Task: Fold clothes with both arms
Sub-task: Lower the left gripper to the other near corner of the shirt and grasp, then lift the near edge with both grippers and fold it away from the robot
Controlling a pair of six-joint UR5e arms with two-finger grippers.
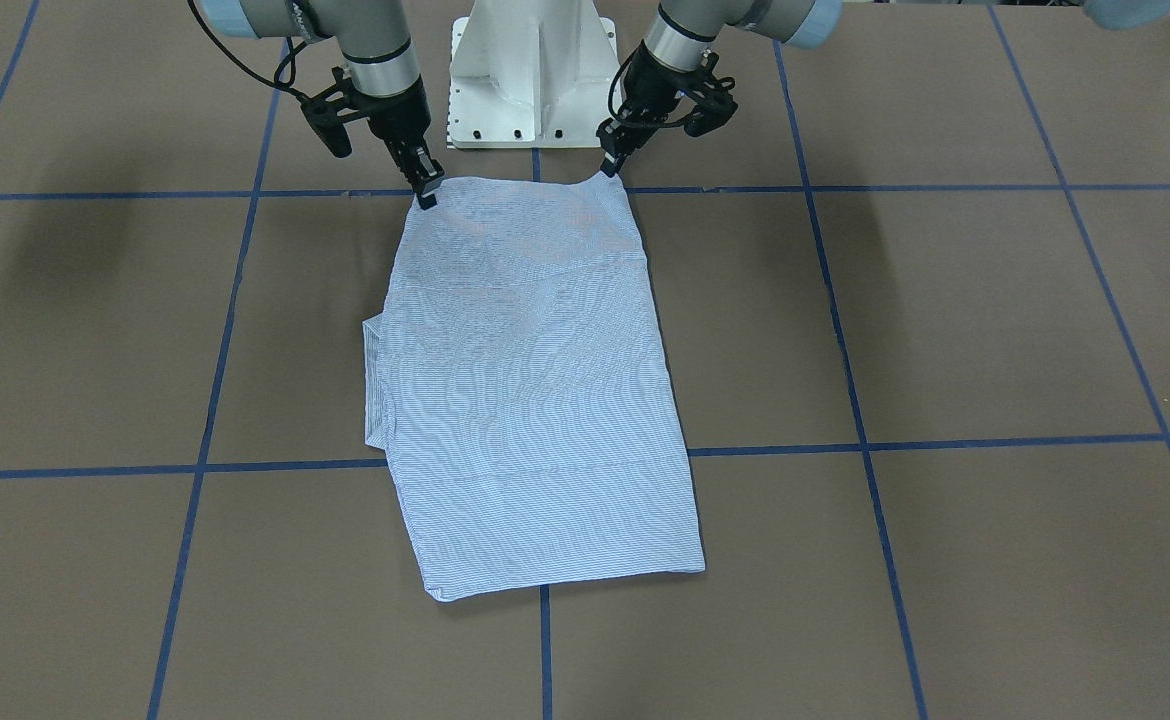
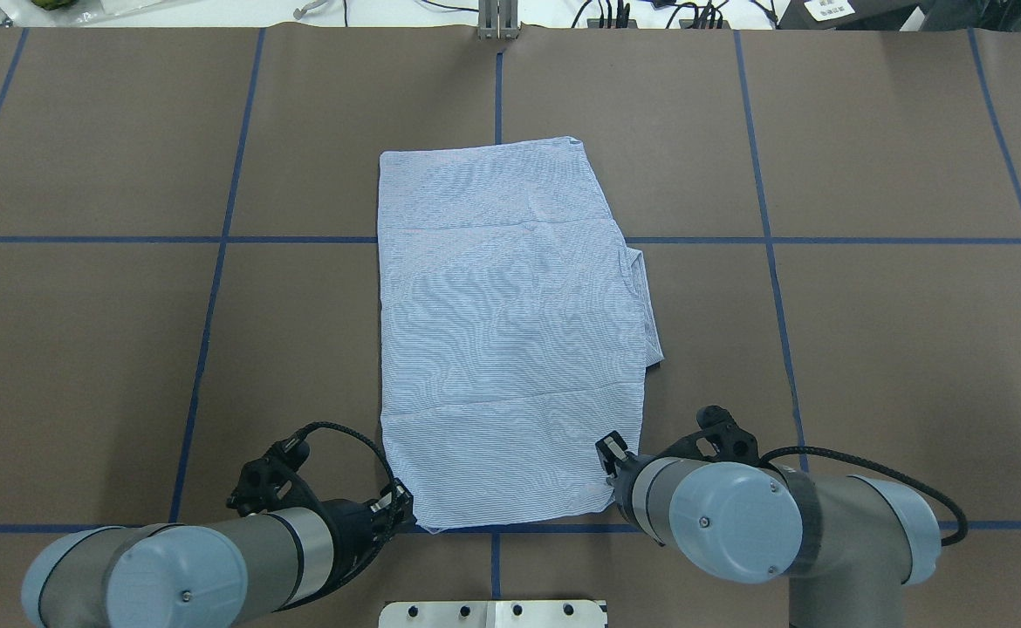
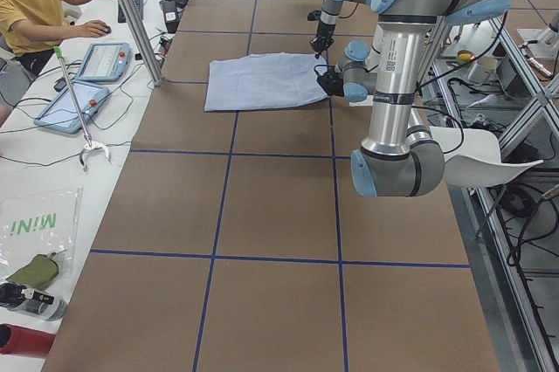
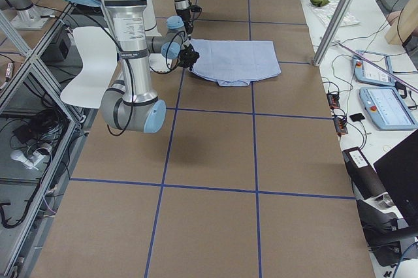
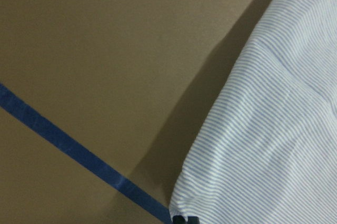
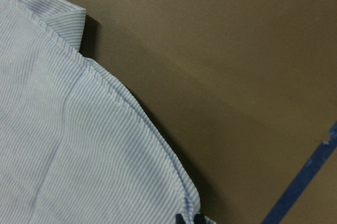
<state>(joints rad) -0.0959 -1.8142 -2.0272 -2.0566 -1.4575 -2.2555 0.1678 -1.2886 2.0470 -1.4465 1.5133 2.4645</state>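
Left claw point(image 1: 612, 166) and right claw point(image 1: 428, 195) pinch finely striped shirt point(image 1: 535, 400) — folded oblong.

Two grey tubular arms point(image 2: 257, 554), pale blue joint caps point(image 2: 742, 522), looping black cables point(image 2: 894, 480), white bolted pedestal point(image 1: 533, 70).

A wide brown matte bench point(image 1: 945, 320) fills the room's middle, marked into large squares by blue tape lines point(image 1: 850, 400). Along one long edge runs a white side table point(image 3: 44, 171) with light blue tablet-like control pendants point(image 3: 106, 61) and loose black cables. Silver aluminium frame posts point(image 3: 131, 14) rise beside it. A person in a yellow shirt point(image 3: 31, 1) sits there. The lighting is even and casts soft shadows.
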